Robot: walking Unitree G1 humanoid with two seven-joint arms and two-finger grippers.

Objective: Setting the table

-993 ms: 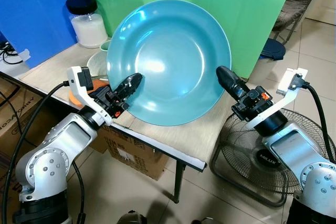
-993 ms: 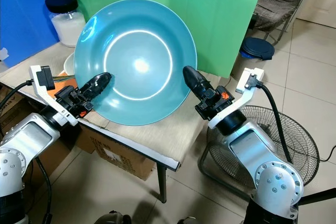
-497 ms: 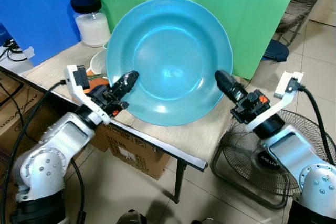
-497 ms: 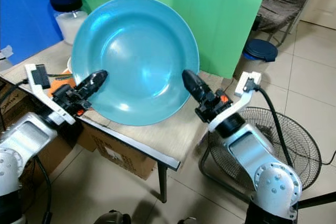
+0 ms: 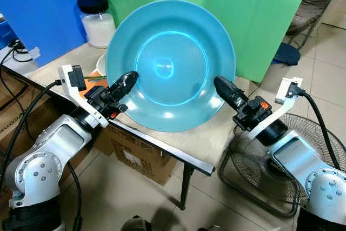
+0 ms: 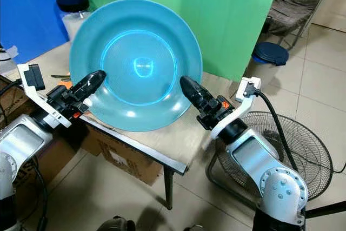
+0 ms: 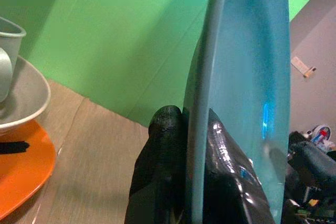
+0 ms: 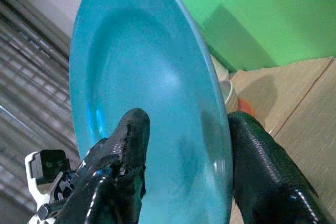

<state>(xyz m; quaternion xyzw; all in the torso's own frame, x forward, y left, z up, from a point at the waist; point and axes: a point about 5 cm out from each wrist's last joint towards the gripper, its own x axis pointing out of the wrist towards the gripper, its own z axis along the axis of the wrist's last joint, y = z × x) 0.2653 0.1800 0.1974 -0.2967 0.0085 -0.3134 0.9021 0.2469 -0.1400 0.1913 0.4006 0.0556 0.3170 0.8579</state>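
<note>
Green backdrop behind a wooden table (image 5: 178,142). My left gripper (image 5: 123,84) pinches the teal plate (image 5: 170,63) at its left rim; my right gripper (image 5: 226,90), jaws spread, straddles the right rim. Plate stands nearly upright above the table, facing me.

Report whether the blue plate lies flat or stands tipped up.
Tipped up: the blue plate stands nearly on edge, face toward the camera, left gripper and right gripper at opposite rims.

Bright even indoor light, sharp head views, glare patches on the blue plate (image 5: 170,66)
</note>
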